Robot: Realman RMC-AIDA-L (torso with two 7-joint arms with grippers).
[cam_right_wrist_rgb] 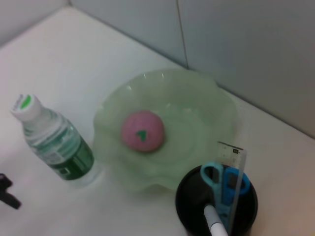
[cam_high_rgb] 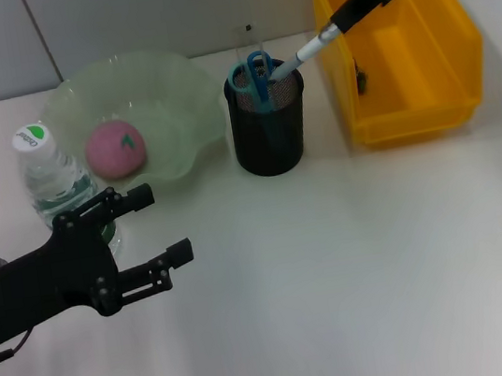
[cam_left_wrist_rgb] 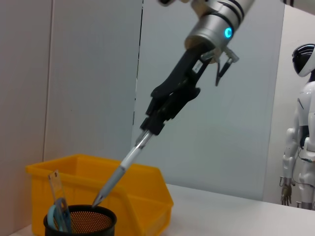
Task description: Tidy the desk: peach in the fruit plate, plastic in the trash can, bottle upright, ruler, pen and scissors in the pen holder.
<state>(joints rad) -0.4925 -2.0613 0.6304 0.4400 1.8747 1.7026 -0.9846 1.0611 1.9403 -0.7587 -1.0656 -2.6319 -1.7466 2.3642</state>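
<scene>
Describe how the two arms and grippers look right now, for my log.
Left gripper: matte black, boxy body, slim black fingers, a cable at its rear. Right gripper: black too, on a silver wrist section with black bands and a glowing blue ring light.

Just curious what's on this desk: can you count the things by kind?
Fruit: 1, peach
Containers: 4, plate, bottle, pen holder, yellow bin
Stationery: 3, scissors, ruler, pen
Total: 8
</scene>
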